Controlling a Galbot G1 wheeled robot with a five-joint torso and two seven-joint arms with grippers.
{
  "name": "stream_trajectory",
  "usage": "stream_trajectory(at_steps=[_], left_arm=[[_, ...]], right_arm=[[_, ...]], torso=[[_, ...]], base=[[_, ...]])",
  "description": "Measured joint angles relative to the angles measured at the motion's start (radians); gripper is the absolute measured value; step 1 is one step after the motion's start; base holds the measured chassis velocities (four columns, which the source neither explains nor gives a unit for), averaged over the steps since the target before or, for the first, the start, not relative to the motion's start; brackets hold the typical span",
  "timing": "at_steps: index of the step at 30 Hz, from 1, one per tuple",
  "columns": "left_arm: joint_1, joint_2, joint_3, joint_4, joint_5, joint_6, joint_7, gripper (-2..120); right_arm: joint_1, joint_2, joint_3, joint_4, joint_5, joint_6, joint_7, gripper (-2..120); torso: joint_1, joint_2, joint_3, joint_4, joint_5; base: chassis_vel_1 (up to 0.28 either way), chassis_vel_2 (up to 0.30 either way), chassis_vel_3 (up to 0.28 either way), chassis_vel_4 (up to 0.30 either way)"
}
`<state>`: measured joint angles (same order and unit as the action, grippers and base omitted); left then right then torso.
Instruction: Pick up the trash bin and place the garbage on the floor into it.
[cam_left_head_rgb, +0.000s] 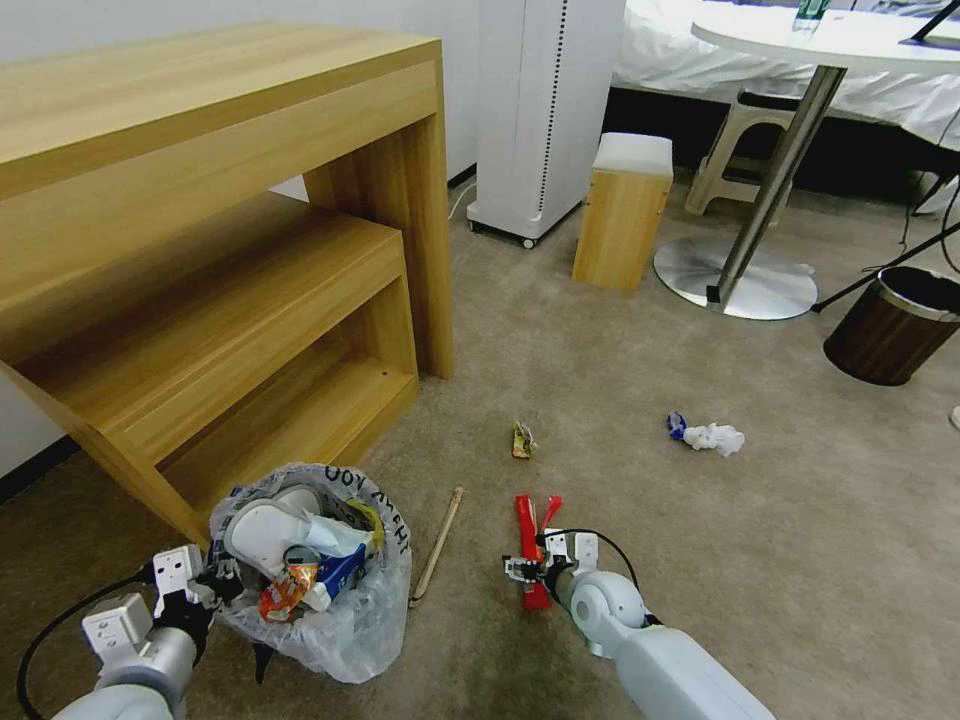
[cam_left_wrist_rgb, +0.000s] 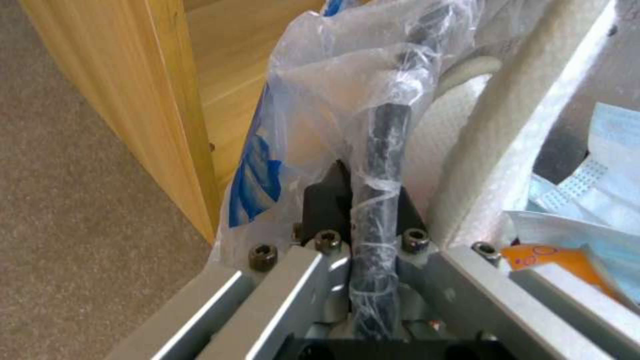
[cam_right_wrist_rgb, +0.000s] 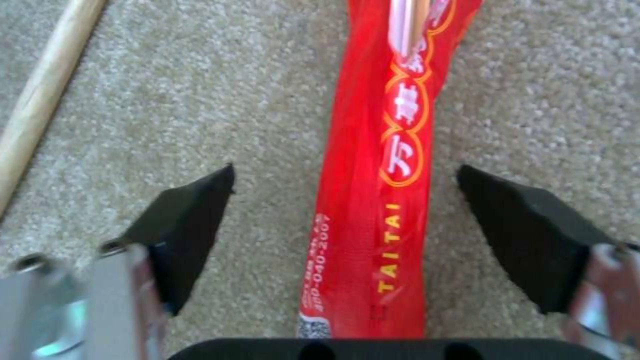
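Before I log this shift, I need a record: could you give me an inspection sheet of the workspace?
Surface: beige carpet, litter scattered on it.
Job's things: trash bin holds white slippers, cup and packets; red wrapper lies flat.
Clutter: wooden stick, yellow packet, white tissue on the carpet.
Grippers: left claw shut on the bin's bagged rim; right claw open, straddling the wrapper.
Cables: black cable looped at the right wrist.
Surroundings: wooden desk, brown bin, round table.
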<state>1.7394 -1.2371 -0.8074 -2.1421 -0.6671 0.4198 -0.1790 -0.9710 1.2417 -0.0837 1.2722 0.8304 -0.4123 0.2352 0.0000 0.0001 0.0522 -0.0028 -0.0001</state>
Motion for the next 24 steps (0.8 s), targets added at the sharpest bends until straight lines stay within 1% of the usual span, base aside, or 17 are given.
stream_trajectory(at_steps=[1, 3, 4, 5, 6, 9, 10, 13, 14, 15, 16, 17, 18, 19, 20, 21, 24], left_arm=[[-0.002, -0.001, 0.001, 0.001, 0.000, 0.000, 0.000, 0], [-0.003, -0.001, 0.002, 0.002, 0.000, -0.001, 0.000, 0], [-0.005, -0.001, 0.002, 0.002, 0.000, -0.001, 0.000, 0], [-0.005, -0.001, 0.002, 0.002, 0.000, -0.001, 0.000, 0], [-0.005, -0.001, 0.002, 0.002, 0.000, -0.001, 0.000, 0], [-0.006, -0.001, 0.002, 0.004, 0.000, -0.005, -0.001, 0], [-0.006, -0.001, 0.002, 0.004, 0.000, -0.005, -0.001, 0], [-0.006, -0.001, 0.002, 0.004, 0.000, -0.007, -0.001, 0], [-0.006, -0.001, 0.002, 0.004, 0.000, -0.007, -0.001, 0], [-0.006, -0.001, 0.002, 0.004, 0.000, -0.007, -0.001, 0], [-0.006, -0.001, 0.003, 0.004, 0.000, -0.007, -0.001, 0], [-0.006, -0.003, 0.003, 0.003, 0.000, -0.007, -0.001, 0], [-0.006, -0.003, 0.003, 0.003, 0.000, -0.007, -0.001, 0], [-0.006, -0.003, 0.004, 0.003, 0.000, -0.007, -0.001, 0], [-0.006, -0.004, 0.005, 0.002, 0.001, -0.007, -0.001, 0], [-0.006, -0.005, 0.006, 0.002, 0.001, -0.007, -0.001, 0], [-0.006, -0.005, 0.006, 0.002, 0.001, -0.007, 0.000, 0]], right_arm=[[-0.001, 0.000, 0.000, -0.001, -0.003, 0.001, 0.002, 79], [-0.001, 0.001, 0.000, -0.001, -0.005, 0.002, 0.003, 76], [-0.001, 0.001, -0.001, -0.003, -0.008, 0.004, 0.004, 69], [-0.001, 0.000, -0.002, -0.004, -0.010, 0.005, 0.005, 67], [-0.001, 0.000, -0.002, -0.004, -0.010, 0.005, 0.005, 67], [0.001, -0.004, -0.006, -0.011, -0.018, 0.011, 0.004, 49], [0.001, -0.004, -0.006, -0.011, -0.018, 0.011, 0.004, 49], [0.002, -0.006, -0.010, -0.018, -0.027, 0.019, 0.001, 36], [0.002, -0.006, -0.010, -0.018, -0.027, 0.019, 0.001, 36], [0.002, -0.006, -0.011, -0.019, -0.028, 0.020, 0.001, 32], [0.002, -0.008, -0.014, -0.022, -0.032, 0.023, 0.000, 24], [0.001, -0.010, -0.015, -0.025, -0.037, 0.027, -0.003, 21], [0.001, -0.010, -0.015, -0.025, -0.037, 0.027, -0.003, 21], [0.000, -0.010, -0.016, -0.027, -0.039, 0.029, -0.004, 18], [-0.002, -0.011, -0.017, -0.027, -0.039, 0.030, -0.008, 11], [-0.002, -0.011, -0.017, -0.027, -0.039, 0.031, -0.009, 9], [-0.006, -0.015, -0.018, -0.023, -0.036, 0.041, -0.025, 7]], torso=[[0.000, 0.000, 0.000, 0.0000, -0.0001], [0.000, 0.000, 0.000, 0.0000, 0.0000], [0.000, 0.000, 0.000, 0.0000, -0.0001], [0.000, 0.000, 0.000, -0.0001, -0.0001], [0.000, 0.000, 0.000, -0.0001, -0.0001], [0.000, 0.000, 0.000, -0.0003, -0.0006], [0.000, 0.000, 0.000, -0.0003, -0.0006], [0.000, 0.000, 0.000, -0.0002, -0.0003], [0.000, 0.000, 0.000, -0.0002, -0.0003], [0.000, 0.000, 0.000, -0.0002, -0.0003], [0.000, 0.000, 0.000, 0.0000, -0.0001], [0.000, 0.000, 0.000, 0.0001, 0.0000], [0.000, 0.000, 0.000, 0.0001, 0.0000], [0.000, 0.000, 0.000, 0.0002, -0.0001], [0.000, 0.000, 0.000, 0.0002, 0.0003], [0.000, 0.000, 0.000, 0.0002, 0.0003], [0.000, 0.000, 0.000, 0.0003, 0.0004]], base=[[0.000, 0.000, 0.000, 0.000], [0.000, 0.000, 0.000, 0.000], [0.000, 0.000, 0.000, 0.000], [0.000, 0.000, 0.000, 0.000], [0.000, 0.000, 0.000, 0.000], [0.000, 0.000, 0.000, 0.000], [0.000, 0.000, 0.000, 0.000], [0.000, 0.000, 0.000, 0.000], [0.000, 0.000, 0.000, 0.000], [0.000, 0.000, 0.000, 0.000], [0.000, 0.000, 0.000, 0.000], [0.000, 0.000, 0.000, 0.000], [0.000, 0.000, 0.000, 0.000], [0.000, 0.000, 0.000, 0.000], [0.000, 0.000, 0.000, 0.000], [0.000, 0.000, 0.000, 0.000], [0.000, 0.000, 0.000, 0.000]])
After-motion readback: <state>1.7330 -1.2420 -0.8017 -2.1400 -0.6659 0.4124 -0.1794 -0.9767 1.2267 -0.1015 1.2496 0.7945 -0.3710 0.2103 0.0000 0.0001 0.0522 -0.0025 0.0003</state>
